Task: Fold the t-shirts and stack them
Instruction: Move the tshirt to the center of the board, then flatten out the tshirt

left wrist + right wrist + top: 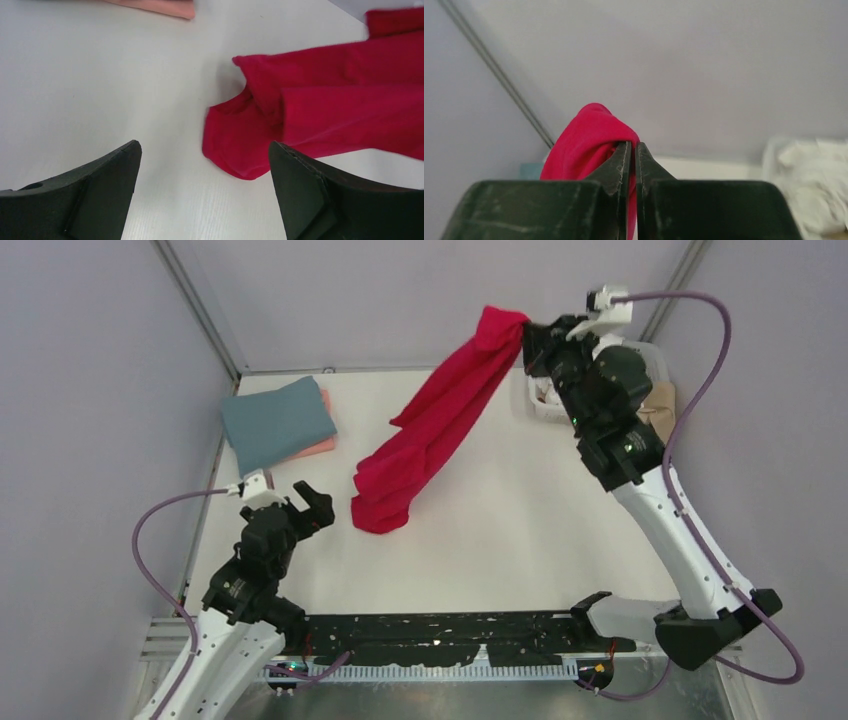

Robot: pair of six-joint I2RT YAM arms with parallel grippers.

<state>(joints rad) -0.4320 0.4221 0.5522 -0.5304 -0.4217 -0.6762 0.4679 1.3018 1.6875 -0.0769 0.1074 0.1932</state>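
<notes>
Above the far right of the worktop (520, 530), the right claw (527, 336) is clamped on one end of the red t-shirt (432, 428), evidently to hang it out straight. Its lower end lies near the left claw (312, 508), which stands wide apart, likely awaiting a grasp.

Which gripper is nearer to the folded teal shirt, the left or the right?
Left. The left gripper hangs open just on the near side of the folded teal shirt. The right gripper is across the table, raised, shut on the red shirt.
</notes>
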